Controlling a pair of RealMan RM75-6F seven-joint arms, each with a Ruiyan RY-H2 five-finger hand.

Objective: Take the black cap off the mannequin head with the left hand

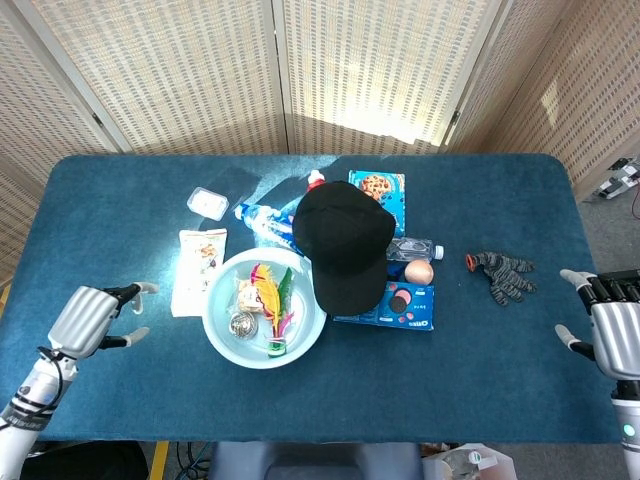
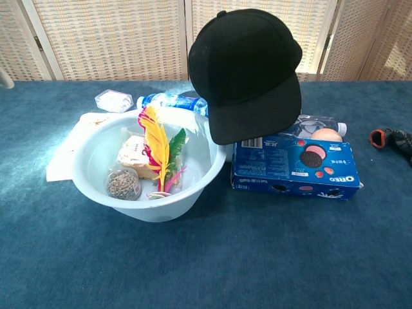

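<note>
Black cap (image 1: 343, 246) is sitting on the hidden mannequin head mid-surface, between the bowl (image 1: 222, 340) and the cookie box (image 1: 405, 306), while the left hand (image 1: 88, 319), fingers apart and holding nothing, is hovering well left of it; right hand (image 1: 610, 335) is idling empty, fingers spread.

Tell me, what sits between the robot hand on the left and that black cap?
In the head view, the pale blue bowl holding bright feathers lies between the left robot hand and the black cap, with a snack packet just behind it.

cap (image 2: 248, 71) right of bowl (image 2: 199, 180) (behind cookie box (image 2: 293, 170))
</note>
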